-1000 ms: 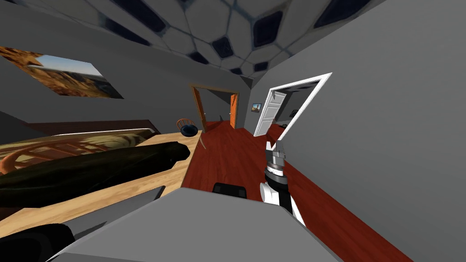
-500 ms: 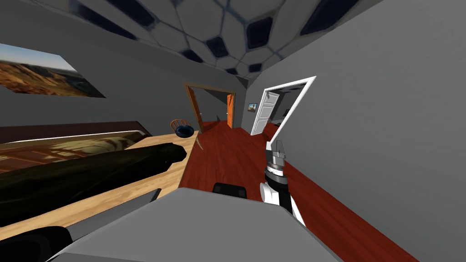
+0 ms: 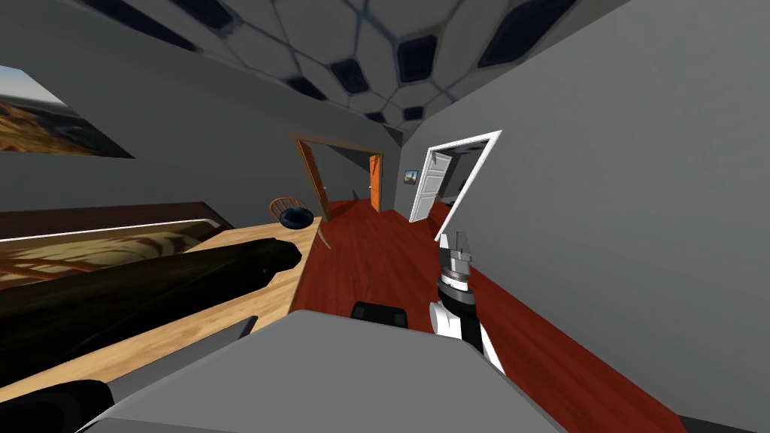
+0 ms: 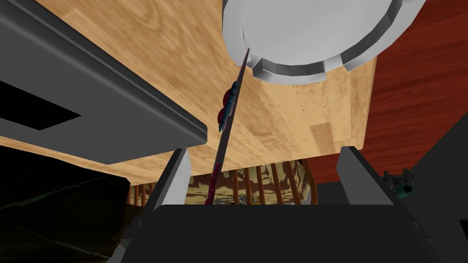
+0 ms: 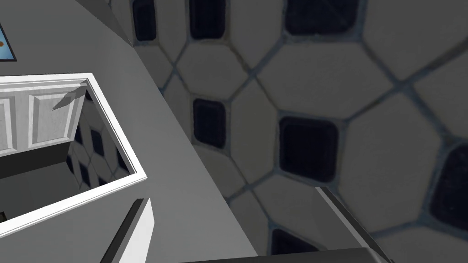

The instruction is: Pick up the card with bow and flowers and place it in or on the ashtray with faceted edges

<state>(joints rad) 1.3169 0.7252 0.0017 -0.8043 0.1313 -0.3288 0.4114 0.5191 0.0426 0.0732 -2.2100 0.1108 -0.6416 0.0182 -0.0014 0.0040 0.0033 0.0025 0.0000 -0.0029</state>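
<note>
The card [image 4: 227,119] stands edge-on, with red and blue showing on one face. Its far end leans on the rim of the pale grey ashtray with faceted edges [image 4: 315,41], on the light wood table [image 4: 283,118]. My left gripper [image 4: 263,150] is open, and the card rises between its fingers without touching either. In the head view a thin sliver, not the card, stands past the table's edge near a dark round chair seat. My right gripper [image 3: 454,242] is held upright over the red floor, open and empty [image 5: 231,196].
A flat grey slab [image 4: 91,105] lies on the table close beside the card. A long black shape [image 3: 150,286] stretches along the table [image 3: 225,316]. A wooden chair [image 3: 284,204] stands past the table's far end. Two doorways [image 3: 342,184] [image 3: 451,180] open ahead; a grey wall [image 3: 639,225] runs along the right.
My head view has swung, so the table, doors and wall picture have slid left in the picture. The right arm holds its pose and both grippers stay open.
</note>
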